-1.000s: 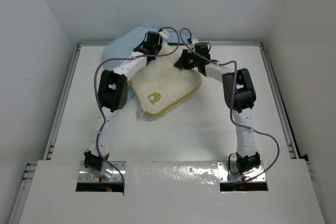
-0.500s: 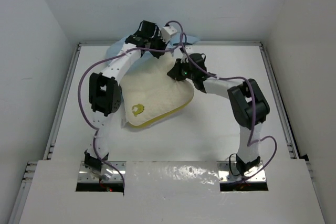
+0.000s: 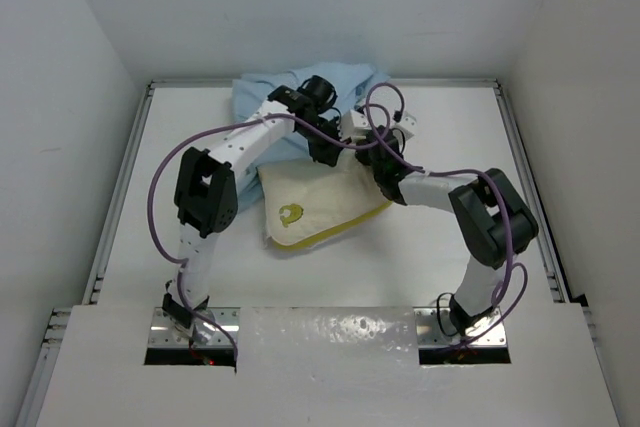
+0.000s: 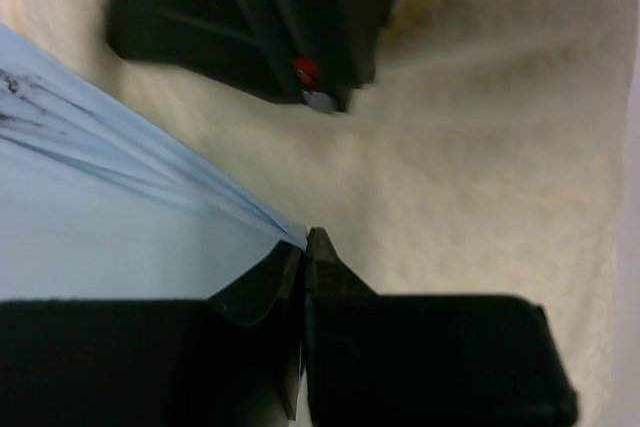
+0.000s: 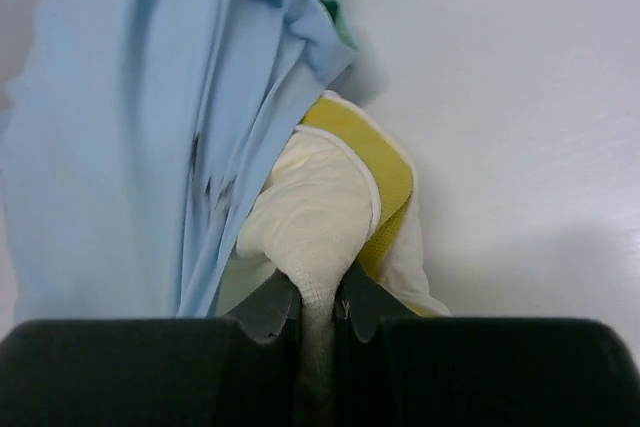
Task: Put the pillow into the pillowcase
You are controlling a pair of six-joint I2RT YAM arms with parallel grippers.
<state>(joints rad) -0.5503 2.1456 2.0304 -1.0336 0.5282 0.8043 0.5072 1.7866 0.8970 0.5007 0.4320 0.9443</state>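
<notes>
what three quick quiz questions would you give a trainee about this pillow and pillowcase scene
1. True or false: the left pincer is closed on the light blue pillowcase.
2. Pick one: what is the right pincer gripping? A, the pillowcase. B, a corner of the pillow. C, a cable.
3. Fill in: in the top view, the emblem sits uncovered near the pillow's ___ corner (near-left or far-right).

Key: 1 true; 2 B; 3 near-left.
</notes>
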